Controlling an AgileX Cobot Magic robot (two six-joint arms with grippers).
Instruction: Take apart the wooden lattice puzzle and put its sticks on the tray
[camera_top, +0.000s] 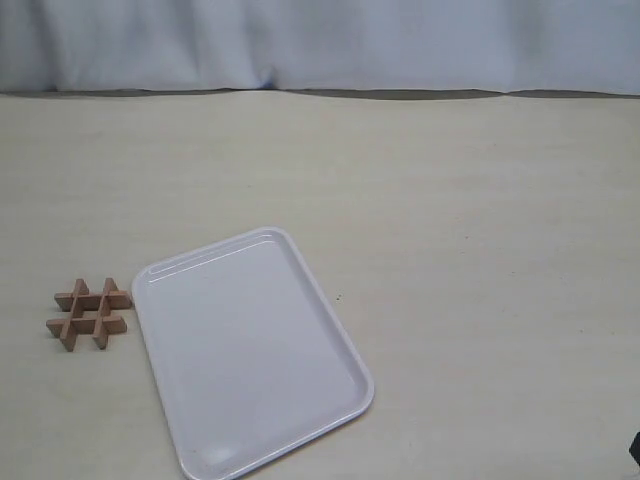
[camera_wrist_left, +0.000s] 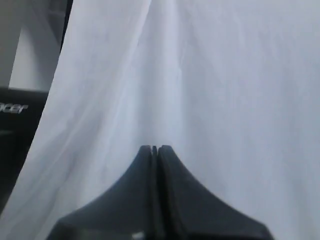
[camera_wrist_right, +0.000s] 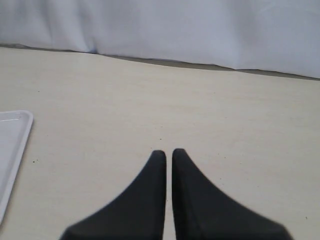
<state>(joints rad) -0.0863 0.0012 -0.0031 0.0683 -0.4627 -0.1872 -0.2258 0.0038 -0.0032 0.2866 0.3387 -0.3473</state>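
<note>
Black fingers of the left gripper (camera_wrist_left: 155, 149) are pressed flat together, facing a white cloth (camera_wrist_left: 210, 75). The right gripper (camera_wrist_right: 168, 152) hangs over the beige table (camera_wrist_right: 210, 110) with only a thin slit between its tips. Farther out, the wooden lattice puzzle (camera_top: 90, 312) lies assembled at the near left, just beside the left rim of the white tray (camera_top: 250, 350).

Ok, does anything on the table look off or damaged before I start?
Nothing stands out. The wooden lattice puzzle sits whole and flat on the table, close beside the tray. The tray lies turned at a slant to the table's far edge, but nothing looks broken or spilled.
</note>
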